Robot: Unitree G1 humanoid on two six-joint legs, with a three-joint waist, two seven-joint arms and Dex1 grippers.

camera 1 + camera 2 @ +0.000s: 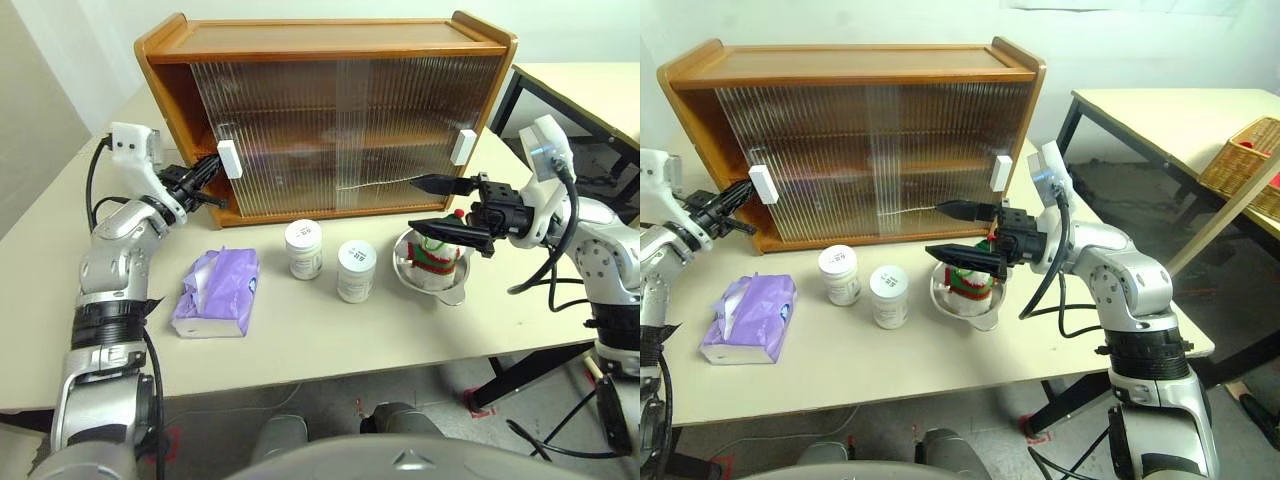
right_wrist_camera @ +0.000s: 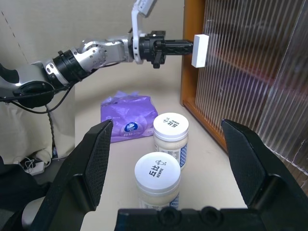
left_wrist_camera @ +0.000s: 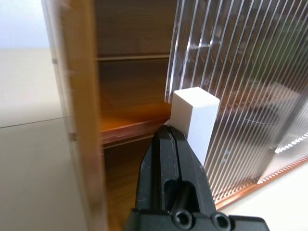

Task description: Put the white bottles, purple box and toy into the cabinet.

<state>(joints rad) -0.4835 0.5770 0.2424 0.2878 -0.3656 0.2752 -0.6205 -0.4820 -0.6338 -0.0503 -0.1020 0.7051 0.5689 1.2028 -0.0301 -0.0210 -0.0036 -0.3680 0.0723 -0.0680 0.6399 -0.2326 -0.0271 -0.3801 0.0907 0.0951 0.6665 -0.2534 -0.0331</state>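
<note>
My left gripper [image 1: 212,172], its two black fingers pressed fully together with nothing between them, has its tips against the white rectangular handle [image 1: 229,159] of the left ribbed translucent sliding door [image 1: 270,140] on the big brown wooden cabinet [image 1: 320,40]. Beside those fingertips the door stands a little way open, baring a strip of dark interior and a wooden shelf edge [image 3: 130,127].

My right gripper [image 1: 440,205] hovers with its fingers spread as wide as they go, empty, right over the steel bowl [image 1: 440,285] where the small white plush toy in its red-and-green sweater [image 1: 436,255] sits (I can't tell whether the lower finger touches it). Out past my right fingertips, toward my left arm, stand the two squat white plastic bottles with wide screw caps [image 1: 303,248] [image 1: 356,270], close together but apart. Farther on, below my left gripper on the beige table [image 1: 300,340], lies the soft lavender-purple tissue box [image 1: 216,291].
</note>
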